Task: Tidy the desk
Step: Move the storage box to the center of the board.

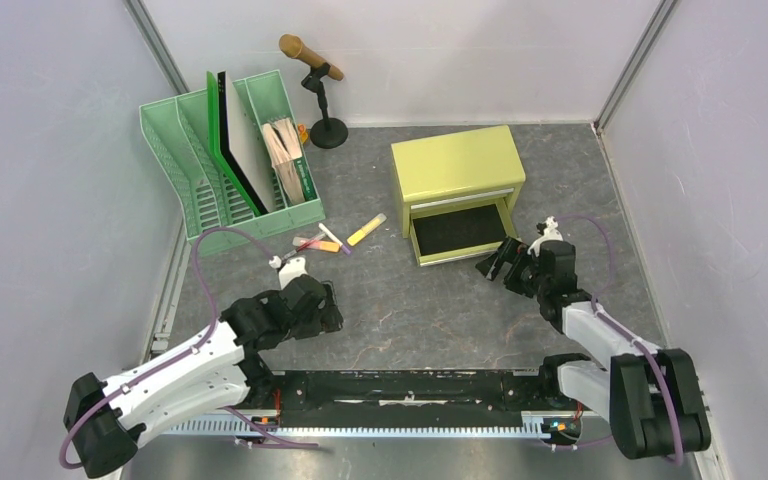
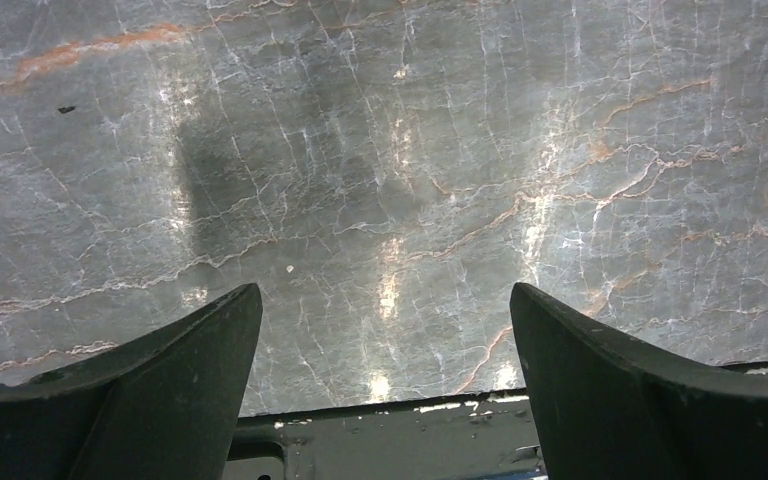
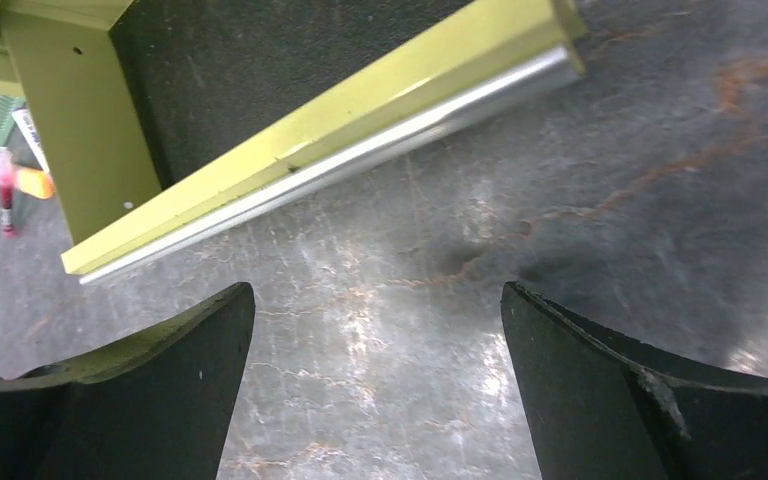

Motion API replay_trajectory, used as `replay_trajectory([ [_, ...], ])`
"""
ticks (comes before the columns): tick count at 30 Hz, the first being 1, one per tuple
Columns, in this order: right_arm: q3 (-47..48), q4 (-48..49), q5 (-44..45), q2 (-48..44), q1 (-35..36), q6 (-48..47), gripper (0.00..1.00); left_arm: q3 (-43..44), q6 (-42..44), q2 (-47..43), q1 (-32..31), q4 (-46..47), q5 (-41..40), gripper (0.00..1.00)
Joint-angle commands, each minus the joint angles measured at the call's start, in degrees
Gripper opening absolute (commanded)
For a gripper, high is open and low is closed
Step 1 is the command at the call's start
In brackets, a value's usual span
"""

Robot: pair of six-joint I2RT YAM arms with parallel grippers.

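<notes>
The desk (image 1: 410,320) is a dark grey veined tabletop between pale walls. My left gripper (image 1: 326,312) is open and empty, pointing down at bare desk (image 2: 380,180) near the front left. My right gripper (image 1: 493,264) is open and empty, low over the desk (image 3: 560,240), just in front of the open lower drawer (image 1: 460,232) of the yellow-green cabinet (image 1: 455,165). The drawer's front rail (image 3: 310,150) lies just beyond my right fingers. A red pen (image 1: 310,244), a white marker (image 1: 334,238) and a yellow highlighter (image 1: 366,230) lie loose on the desk.
A green file rack (image 1: 230,160) with folders and books stands at the back left. A microphone on a black stand (image 1: 322,100) is at the back. A black rail (image 1: 410,385) runs along the near edge, also seen in the left wrist view (image 2: 390,445).
</notes>
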Motion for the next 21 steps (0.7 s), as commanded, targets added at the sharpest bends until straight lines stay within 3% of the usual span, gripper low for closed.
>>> replay_trajectory([
  [1,-1.04,-4.94,4.95,-5.47,-0.60,-4.36,0.98,-0.09,-0.36,-1.54,-0.11,2.13,0.95,1.00],
  [11,-4.57,-7.45,3.21,-8.31,-0.86,-5.12,0.98,1.79,7.24,-0.24,-0.11,7.09,0.52,1.00],
  [21,-10.32,-8.70,2.62,-11.81,-0.84,-3.83,0.99,10.90,14.14,12.48,-0.11,6.97,-4.02,1.00],
])
